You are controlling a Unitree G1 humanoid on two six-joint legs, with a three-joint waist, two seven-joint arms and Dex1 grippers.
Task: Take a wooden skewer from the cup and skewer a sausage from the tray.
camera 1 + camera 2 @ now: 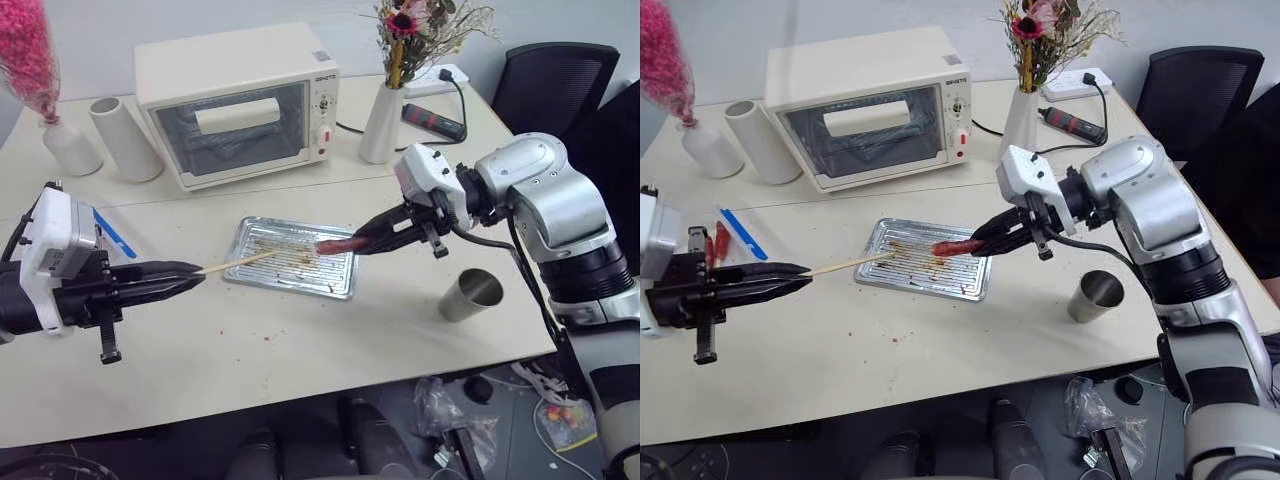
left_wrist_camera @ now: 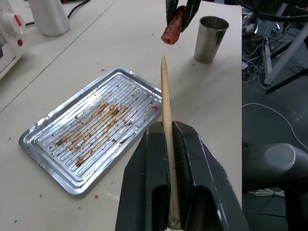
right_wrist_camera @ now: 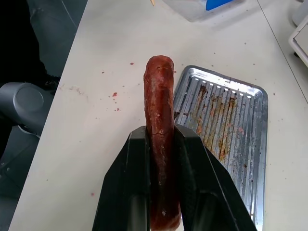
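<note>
The left claw (image 1: pixel 185 277) is clamped on the skewer (image 1: pixel 240 261), whose pale shaft sticks out past its fingertips with the pointed end aimed toward the right claw (image 1: pixel 365 241). The right claw grips the sausage (image 1: pixel 335 244) lengthwise between its two fingers, the free red end jutting out beyond them toward the skewer tip. The two claws face each other above the surface (image 1: pixel 300 340), and the skewer point and the sausage end are near but apart, with a small gap between them. The tray (image 1: pixel 330 285) lies on the surface below that gap, under the skewer tip and the sausage; its ribbed base carries brown stains and no other food. The cup (image 1: pixel 470 295) stands upright on the surface just beyond and below the right claw's wrist, away from the tray. Behind both claws, at the far side of the surface, sits a white oven (image 1: pixel 235 105).
</note>
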